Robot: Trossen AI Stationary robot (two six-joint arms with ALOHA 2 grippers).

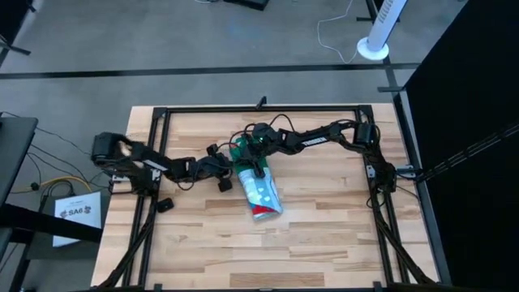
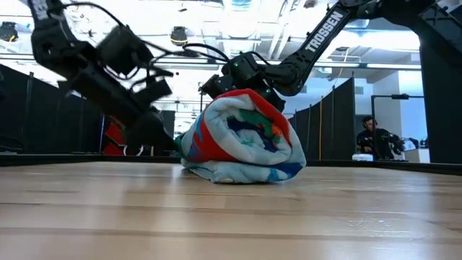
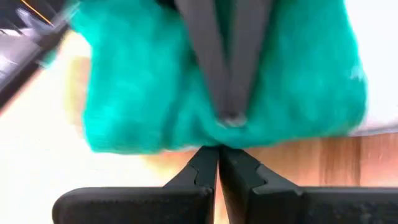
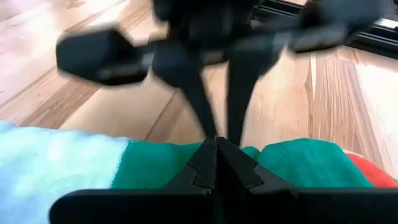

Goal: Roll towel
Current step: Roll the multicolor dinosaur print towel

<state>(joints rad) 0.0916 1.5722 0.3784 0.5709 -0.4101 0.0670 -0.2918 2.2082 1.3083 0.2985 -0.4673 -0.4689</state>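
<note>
I see the towel [image 1: 260, 191] already rolled into a bundle mid-counter [image 1: 324, 243]. My left claw [image 3: 219, 149] and right claw [image 4: 216, 142] meet at its green end, both clenched, seemingly empty. Next I'd tuck, then release.

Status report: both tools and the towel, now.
Left tool shut, empty, at the towel's green edge. Right tool shut, facing it over that same edge. Towel rolled into a bundle mid-table. Nothing in the way.
</note>
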